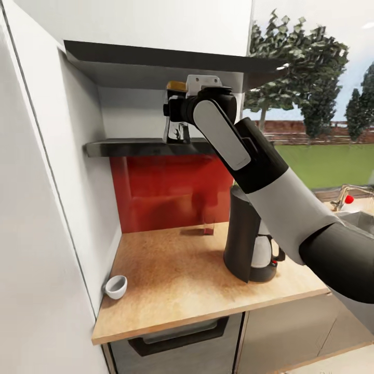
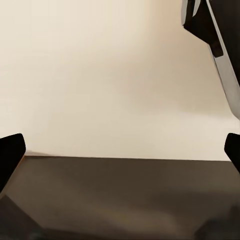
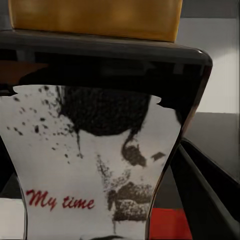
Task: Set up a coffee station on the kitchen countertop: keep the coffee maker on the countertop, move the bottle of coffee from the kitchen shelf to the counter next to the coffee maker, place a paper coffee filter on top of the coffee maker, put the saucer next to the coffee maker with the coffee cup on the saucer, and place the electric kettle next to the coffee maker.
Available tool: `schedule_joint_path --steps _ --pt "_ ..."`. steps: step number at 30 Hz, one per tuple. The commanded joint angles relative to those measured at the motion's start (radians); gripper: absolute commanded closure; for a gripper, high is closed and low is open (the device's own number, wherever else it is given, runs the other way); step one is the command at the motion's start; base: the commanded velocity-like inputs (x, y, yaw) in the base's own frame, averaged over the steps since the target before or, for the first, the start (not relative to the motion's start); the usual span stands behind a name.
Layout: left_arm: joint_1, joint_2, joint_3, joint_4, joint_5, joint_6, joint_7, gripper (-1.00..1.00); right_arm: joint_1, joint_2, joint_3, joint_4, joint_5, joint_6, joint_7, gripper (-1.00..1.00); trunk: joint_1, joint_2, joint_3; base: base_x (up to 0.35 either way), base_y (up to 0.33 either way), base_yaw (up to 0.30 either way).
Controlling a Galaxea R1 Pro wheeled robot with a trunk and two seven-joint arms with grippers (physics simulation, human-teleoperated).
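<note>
Right gripper point(image 1: 179, 111) reaches up to the kitchen shelf point(image 1: 150, 148), where the bottle of coffee point(image 1: 175, 111) stands upright; the right wrist view has the bottle point(image 3: 95, 150) very close, gold cap up, white label reading "My time", one finger point(image 3: 210, 195) just beside it, but whether the jaws clamp it I cannot tell. Left gripper's dark fingertips point(image 2: 10, 152) stand wide apart, nothing between them. On the countertop point(image 1: 171, 280) below: coffee maker point(image 1: 249, 241) with carafe in place, coffee cup point(image 1: 116, 286) well apart at the left edge, upright, nothing visible inside.

The bottle of coffee point(image 3: 95, 165) label reads, seemingly, "My time" in red.
</note>
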Motion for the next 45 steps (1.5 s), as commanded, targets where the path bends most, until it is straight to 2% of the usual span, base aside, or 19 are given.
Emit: schedule_joint_path --steps 1,9,14,20,26,29,30,33,34,37,41,43,45 --pt "0.0 0.0 0.002 -0.001 -0.002 0.003 0.002 -1.0 0.0 0.0 0.001 -0.001 -0.006 0.0 -0.011 1.0 0.0 -0.001 0.0 -0.316 0.0 0.0" --pt "0.0 0.001 0.005 -0.002 -0.002 0.003 0.0 -1.0 0.001 0.0 0.001 -0.004 -0.004 0.0 -0.011 1.0 0.0 -0.001 0.0 -0.239 0.0 0.0" --pt "0.0 0.002 0.005 -0.002 -0.003 0.008 0.003 -1.0 0.001 0.003 0.002 -0.01 -0.003 0.0 -0.011 1.0 0.0 -0.001 0.0 -0.026 0.0 0.0" --pt "-0.001 0.002 0.001 -0.002 -0.005 0.071 0.002 -1.0 0.001 0.003 0.003 -0.051 -0.002 0.001 -0.011 1.0 0.0 -0.001 0.0 -0.025 0.0 0.0" --pt "-0.001 0.001 -0.006 -0.006 -0.014 0.076 -0.002 -1.0 0.007 -0.005 0.003 -0.098 -0.001 0.004 -0.013 1.0 0.0 -0.001 0.0 -0.266 0.0 0.0" --pt "-0.004 0.008 -0.009 -0.008 -0.016 0.076 -0.001 -1.0 0.059 -0.01 0.004 -0.121 0.0 0.005 -0.021 1.0 0.0 -0.001 0.0 -0.204 0.0 0.0" --pt "-0.006 0.011 -0.009 -0.009 -0.015 0.076 -0.003 -1.0 0.115 -0.013 0.004 -0.149 0.018 0.006 -0.036 1.0 0.0 -0.001 0.0 -0.052 0.0 0.0" --pt "-0.007 0.004 -0.008 -0.01 -0.016 0.075 0.0 -1.0 0.21 -0.014 0.004 -0.177 0.077 0.005 -0.056 1.0 0.0 -0.001 0.0 -0.023 0.0 0.0" --pt "-0.007 0.003 -0.008 -0.01 -0.016 0.075 0.0 -1.0 0.226 -0.014 0.004 -0.181 0.089 0.004 -0.057 1.0 0.0 -0.001 0.0 -0.011 0.0 0.0" --pt "-0.007 0.002 -0.009 -0.011 -0.016 0.073 0.004 -1.0 0.308 -0.014 0.005 -0.218 0.163 0.003 -0.063 1.0 0.0 -0.001 0.0 -0.004 0.0 0.0" --pt "-0.008 0.002 -0.009 -0.014 -0.016 0.071 0.002 -1.0 0.433 -0.015 0.008 -0.241 0.204 0.001 -0.063 1.0 0.0 -0.001 0.0 0.0 0.0 0.0" --pt "-0.008 0.003 -0.009 -0.022 -0.016 0.071 0.0 -1.0 0.484 -0.015 0.022 -0.245 0.226 -0.001 -0.061 1.0 0.0 -0.001 0.0 0.0 0.0 0.0" --pt "-0.008 0.003 -0.009 -0.029 -0.016 0.07 -0.002 -1.0 0.519 -0.015 0.055 -0.246 0.246 -0.009 -0.061 1.0 0.0 -0.001 0.0 0.0 0.0 0.0"
